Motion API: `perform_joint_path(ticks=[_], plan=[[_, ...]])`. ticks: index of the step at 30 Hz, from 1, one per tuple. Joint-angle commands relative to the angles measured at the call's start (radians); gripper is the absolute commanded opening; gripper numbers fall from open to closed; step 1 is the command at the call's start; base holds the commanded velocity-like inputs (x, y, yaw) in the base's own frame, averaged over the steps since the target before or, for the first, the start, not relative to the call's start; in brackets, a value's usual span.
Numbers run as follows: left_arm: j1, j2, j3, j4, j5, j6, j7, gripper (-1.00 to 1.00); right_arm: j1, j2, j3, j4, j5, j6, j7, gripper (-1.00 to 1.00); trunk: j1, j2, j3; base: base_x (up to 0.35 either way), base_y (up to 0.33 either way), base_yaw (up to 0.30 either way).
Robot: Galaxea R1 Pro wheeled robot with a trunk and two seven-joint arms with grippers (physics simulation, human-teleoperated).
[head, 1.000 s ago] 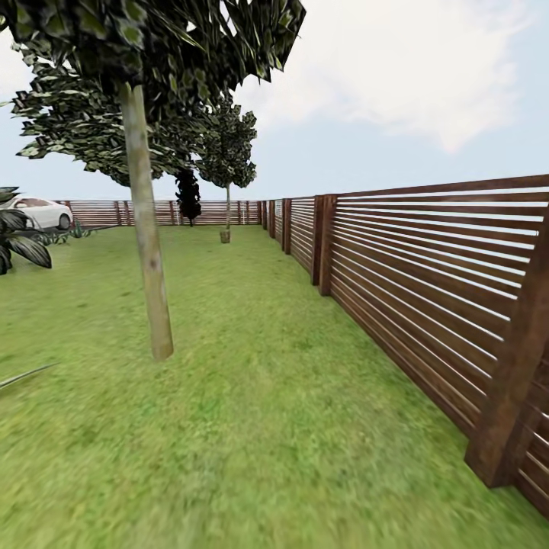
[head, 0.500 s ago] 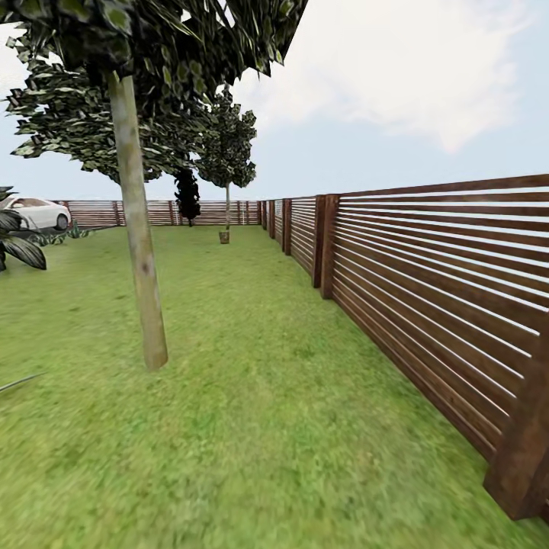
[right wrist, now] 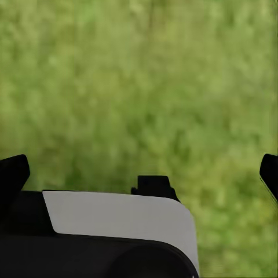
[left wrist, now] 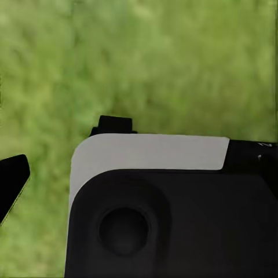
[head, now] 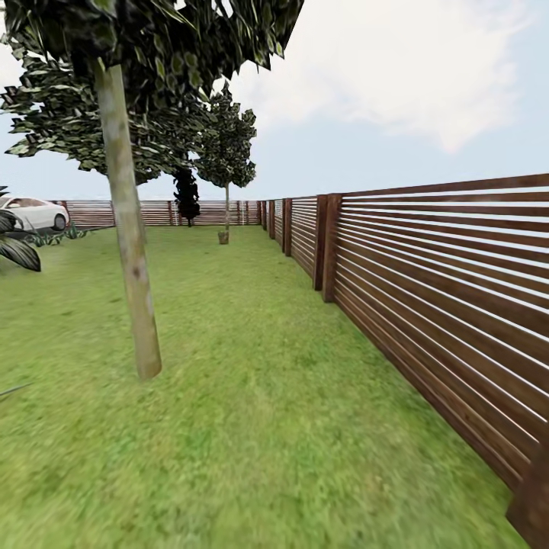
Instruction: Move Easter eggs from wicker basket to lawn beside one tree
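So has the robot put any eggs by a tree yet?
Nothing looks done: no eggs lie on the lawn around the near tree. Right now the robot is just moving along the fence, and the right gripper is open above grass, carrying nothing. Everything is left: finding the basket and moving all three eggs.

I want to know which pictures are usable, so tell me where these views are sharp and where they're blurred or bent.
Head view: the wooden fence and near tree trunk are fairly crisp, the near lawn smears into blur, and the trunk leans as if from wide-angle distortion. Left wrist view: grass is soft and out of focus. Right wrist view: the same mottled blur, no cast shadows.
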Motion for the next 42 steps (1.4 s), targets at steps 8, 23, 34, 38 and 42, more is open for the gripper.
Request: perform_joint_path(ticks=[8,23,34,38,42], plan=[[0.0,0.0,0.003,-0.002,0.01,0.001,-0.005,1.0,-0.001,0.0,0.0,0.001,0.0,-0.003,0.0,1.0,0.001,0.0,-0.001,0.332,0.0,0.0],[0.0,0.0,0.002,-0.002,0.01,0.001,-0.002,1.0,-0.001,0.0,0.0,0.001,0.0,-0.003,0.0,1.0,0.001,0.0,-0.001,0.332,0.0,0.0],[0.0,0.0,0.002,-0.002,0.01,0.001,-0.003,1.0,-0.001,0.0,0.0,0.001,0.0,-0.003,0.0,1.0,0.001,0.0,-0.001,0.332,0.0,0.0],[0.0,0.0,0.002,-0.002,0.01,0.001,-0.002,1.0,-0.001,0.0,0.0,0.001,0.0,-0.003,0.0,1.0,0.001,0.0,-0.001,0.332,0.0,0.0],[0.0,0.0,0.002,-0.002,0.01,0.001,-0.002,1.0,-0.001,0.0,0.0,0.001,0.0,-0.003,0.0,1.0,0.001,0.0,-0.001,0.332,0.0,0.0]])
